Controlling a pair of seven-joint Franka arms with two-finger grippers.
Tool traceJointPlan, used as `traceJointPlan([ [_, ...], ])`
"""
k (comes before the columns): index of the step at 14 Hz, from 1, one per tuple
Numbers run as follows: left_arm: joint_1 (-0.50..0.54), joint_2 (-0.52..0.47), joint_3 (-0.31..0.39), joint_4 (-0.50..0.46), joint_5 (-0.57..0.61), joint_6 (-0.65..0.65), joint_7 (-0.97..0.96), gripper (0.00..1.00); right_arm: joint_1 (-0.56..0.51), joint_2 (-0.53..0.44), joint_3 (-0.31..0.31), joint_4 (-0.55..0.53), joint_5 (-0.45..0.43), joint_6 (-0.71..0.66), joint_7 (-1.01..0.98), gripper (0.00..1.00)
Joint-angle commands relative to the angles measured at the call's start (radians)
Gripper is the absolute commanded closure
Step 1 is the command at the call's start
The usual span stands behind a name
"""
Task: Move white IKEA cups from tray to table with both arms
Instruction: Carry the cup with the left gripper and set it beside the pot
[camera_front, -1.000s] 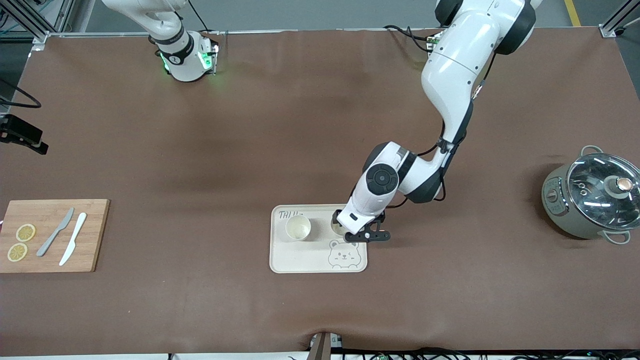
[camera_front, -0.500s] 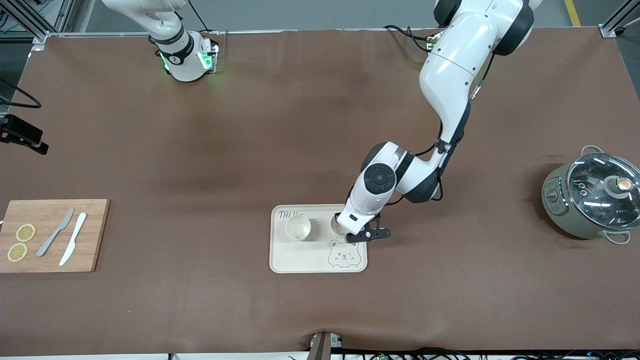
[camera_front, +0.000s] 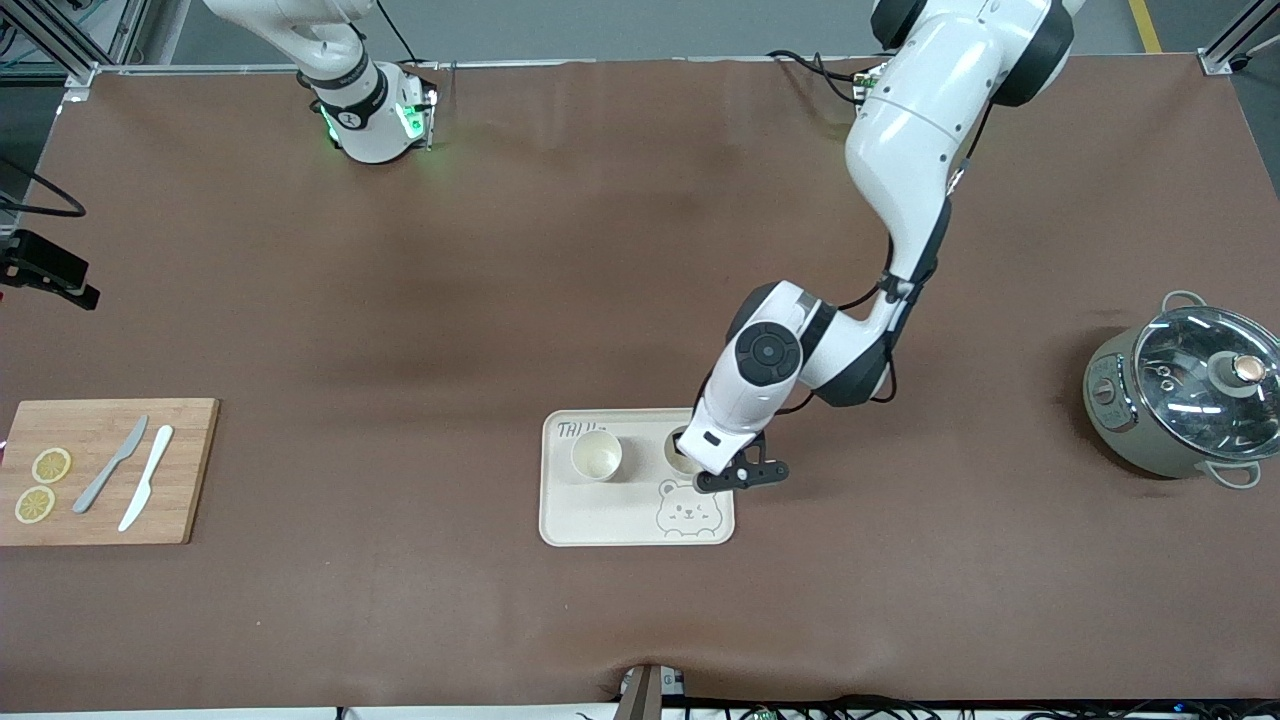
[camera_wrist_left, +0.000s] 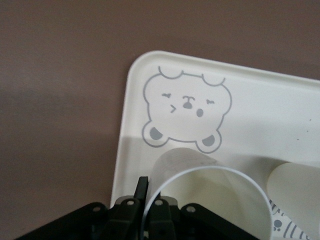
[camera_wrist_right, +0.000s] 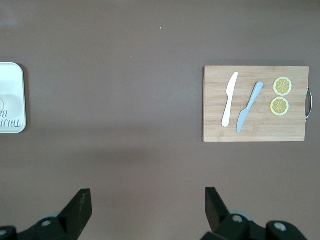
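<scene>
Two white cups stand on the bear-printed tray (camera_front: 610, 520). One cup (camera_front: 596, 455) stands free, toward the right arm's end. The other cup (camera_front: 680, 447) is partly hidden under my left gripper (camera_front: 692, 458). In the left wrist view my left gripper (camera_wrist_left: 149, 187) is shut on this cup's (camera_wrist_left: 210, 200) rim, one finger outside the wall and one inside. The free cup (camera_wrist_left: 295, 190) shows at that view's edge. My right gripper (camera_wrist_right: 147, 205) is open and empty, high over bare table; it is at the left edge of the front view.
A wooden cutting board (camera_front: 190, 470) with two knives (camera_front: 112, 463) and lemon slices (camera_front: 50, 465) lies at the right arm's end. It also shows in the right wrist view (camera_wrist_right: 255, 127). A lidded pot (camera_front: 1185, 395) stands at the left arm's end.
My left hand has shifted slightly toward the left arm's end, and more of the gripped cup's rim shows. The cup stays on the tray. The right arm has not moved.
</scene>
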Motion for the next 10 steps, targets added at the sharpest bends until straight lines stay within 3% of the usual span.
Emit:
traceJointPlan([
  [1,0.094,-0.180,-0.011,-0.041,0.008,-0.257,0.127,1.00,0.001,0.008,0.002,0.021,-0.007,-0.004,-0.005,0.00],
  [3,0.169,-0.269,-0.042,-0.116,-0.021,-0.314,0.253,1.00,0.006,0.009,0.002,0.021,-0.008,-0.004,-0.005,0.00],
  [6,0.263,-0.430,-0.065,-0.320,-0.023,-0.291,0.385,1.00,0.032,0.015,0.002,0.018,-0.012,0.043,0.004,0.00],
  [8,0.324,-0.568,-0.068,-0.543,-0.029,-0.163,0.492,1.00,0.032,0.037,0.002,0.018,0.001,0.051,0.014,0.00],
  [10,0.424,-0.688,-0.071,-0.762,-0.128,-0.040,0.719,1.00,0.056,0.051,0.002,0.018,0.001,0.062,0.092,0.00],
])
